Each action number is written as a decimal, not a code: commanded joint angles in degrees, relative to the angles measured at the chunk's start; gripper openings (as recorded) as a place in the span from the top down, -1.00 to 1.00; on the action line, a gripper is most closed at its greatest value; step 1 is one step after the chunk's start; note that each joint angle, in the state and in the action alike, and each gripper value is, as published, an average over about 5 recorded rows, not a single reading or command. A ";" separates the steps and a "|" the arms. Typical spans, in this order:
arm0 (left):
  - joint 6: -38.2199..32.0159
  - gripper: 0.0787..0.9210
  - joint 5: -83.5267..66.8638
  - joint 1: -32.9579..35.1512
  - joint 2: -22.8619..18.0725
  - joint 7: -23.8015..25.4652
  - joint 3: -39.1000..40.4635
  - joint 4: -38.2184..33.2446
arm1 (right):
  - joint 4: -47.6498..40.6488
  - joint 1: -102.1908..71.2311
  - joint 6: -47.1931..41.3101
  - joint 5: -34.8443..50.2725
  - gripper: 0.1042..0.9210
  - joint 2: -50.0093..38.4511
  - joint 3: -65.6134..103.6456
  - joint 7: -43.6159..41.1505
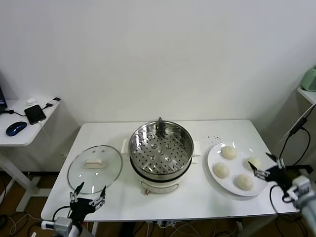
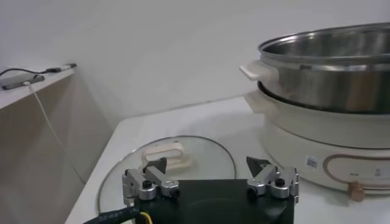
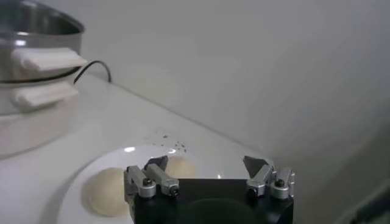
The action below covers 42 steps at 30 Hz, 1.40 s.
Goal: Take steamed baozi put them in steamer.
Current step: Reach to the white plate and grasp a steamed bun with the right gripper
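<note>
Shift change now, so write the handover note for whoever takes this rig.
Left gripper: open, idle at the table's near edge by the glass lid.
Right gripper: open, empty, at the plate's right side.
Steamed baozi: all four on the plate.
Steamer: mid-table, uncovered, tray bare.
Done: none moved.
Left: move all four into the steamer.

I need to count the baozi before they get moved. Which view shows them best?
The head view: all four steamed baozi lie uncovered on the white plate. The right wrist view shows only two, partly behind the right gripper. The left wrist view shows none.
</note>
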 commanded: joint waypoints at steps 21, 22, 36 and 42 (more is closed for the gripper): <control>-0.54 -0.77 -0.45 0.70 -1.12 -0.61 -0.79 -0.72 | -40.44 55.21 14.30 -40.59 -0.76 9.11 -46.10 -35.02; -0.54 -0.77 -0.45 0.71 -1.13 -0.61 -0.83 -0.62 | -41.43 54.97 14.45 -40.72 -0.76 9.76 -45.72 -34.59; -0.35 -0.77 -0.41 0.41 -1.29 -0.57 -0.86 0.67 | -46.93 53.01 16.26 -42.14 -0.76 15.13 -43.38 -29.42; -0.38 -0.77 -0.34 0.54 -1.37 -0.59 -0.84 0.68 | -49.56 53.17 17.29 -45.77 -0.76 16.63 -41.34 -27.58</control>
